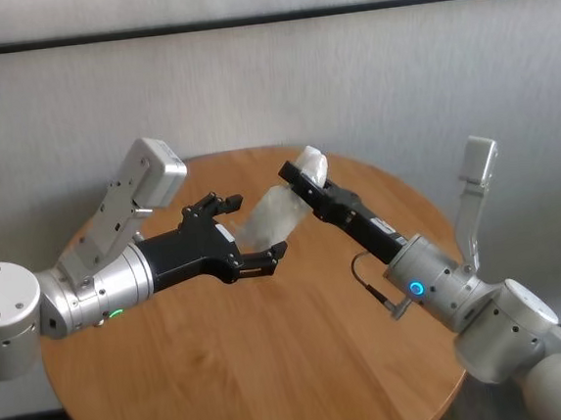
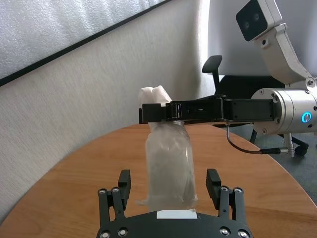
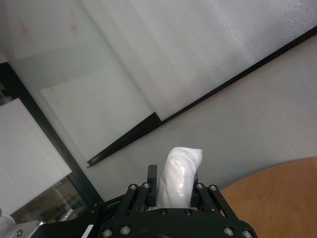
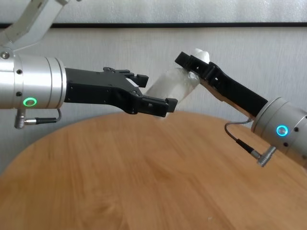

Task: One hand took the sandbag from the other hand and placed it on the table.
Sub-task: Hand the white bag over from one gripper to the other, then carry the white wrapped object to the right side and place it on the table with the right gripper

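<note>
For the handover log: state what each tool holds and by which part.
The right tool is shut on the sandbag near its upper end. The left tool is open around the sandbag's lower end, holding nothing, above the table.

- Left pincer (image 4: 156, 91), green ring lit on its silver wrist, reaching in from the left above the desk (image 4: 144, 182), fingers spread apart.
- Sandbag (image 4: 175, 85) held aloft, tilted, lower end between those spread fingers.
- Right pincer (image 4: 194, 63), blue ring lit, reaching up from the right, clamped on the sandbag's upper end.
</note>
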You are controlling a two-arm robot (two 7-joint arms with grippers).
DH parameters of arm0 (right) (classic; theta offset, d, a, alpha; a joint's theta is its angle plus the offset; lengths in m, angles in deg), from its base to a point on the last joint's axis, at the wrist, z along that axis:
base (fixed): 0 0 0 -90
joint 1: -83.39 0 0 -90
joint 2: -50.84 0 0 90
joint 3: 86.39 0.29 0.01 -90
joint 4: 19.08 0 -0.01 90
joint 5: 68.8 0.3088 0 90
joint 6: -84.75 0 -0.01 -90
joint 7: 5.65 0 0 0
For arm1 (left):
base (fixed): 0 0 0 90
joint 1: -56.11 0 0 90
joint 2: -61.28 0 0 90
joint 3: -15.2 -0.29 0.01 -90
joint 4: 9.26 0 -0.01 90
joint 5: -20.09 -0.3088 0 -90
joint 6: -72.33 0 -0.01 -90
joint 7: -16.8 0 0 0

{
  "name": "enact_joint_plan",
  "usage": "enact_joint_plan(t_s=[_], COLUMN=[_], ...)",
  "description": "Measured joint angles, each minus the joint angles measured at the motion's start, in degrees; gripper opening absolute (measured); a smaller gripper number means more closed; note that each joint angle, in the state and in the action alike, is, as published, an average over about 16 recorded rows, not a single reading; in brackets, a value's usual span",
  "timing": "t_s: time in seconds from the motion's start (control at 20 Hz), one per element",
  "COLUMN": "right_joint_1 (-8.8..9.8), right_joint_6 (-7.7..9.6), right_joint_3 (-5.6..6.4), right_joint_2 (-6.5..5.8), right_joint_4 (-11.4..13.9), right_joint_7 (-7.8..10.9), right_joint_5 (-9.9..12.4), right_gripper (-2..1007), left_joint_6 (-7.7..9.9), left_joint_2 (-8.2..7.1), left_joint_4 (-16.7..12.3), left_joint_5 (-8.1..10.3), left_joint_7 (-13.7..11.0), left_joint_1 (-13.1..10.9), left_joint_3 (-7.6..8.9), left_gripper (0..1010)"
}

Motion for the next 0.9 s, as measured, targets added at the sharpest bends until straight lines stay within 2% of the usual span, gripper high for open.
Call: enact_joint_plan(t_s=[0.15,0.4,0.6,0.9], right_joint_1=[0.42,2.11,4.31,8.45], right_joint_6=[-0.96,-2.43,-3.01,-2.57], right_joint_3=[0.28,1.51,2.85,5.17], right_joint_2=[-1.21,-4.17,-6.81,-10.04], right_joint_4=[1.08,4.03,7.12,11.98], right_joint_7=[-1.28,-4.34,-7.0,-10.49], right_joint_5=[-1.56,-4.42,-6.43,-8.0], right_gripper=[337,335,335,334], left_joint_6=[0.0,0.0,0.0,0.0], left_joint_2=[0.0,0.0,0.0,0.0], left_joint_4=[0.0,0.01,0.01,0.01], left_joint_5=[0.01,0.01,0.02,0.02], left_joint_7=[0.0,0.0,0.0,0.01], left_joint_1=[0.0,0.0,0.0,0.0], left_joint_3=[0.01,0.02,0.03,0.04], left_gripper=[998,1000,1000,1000])
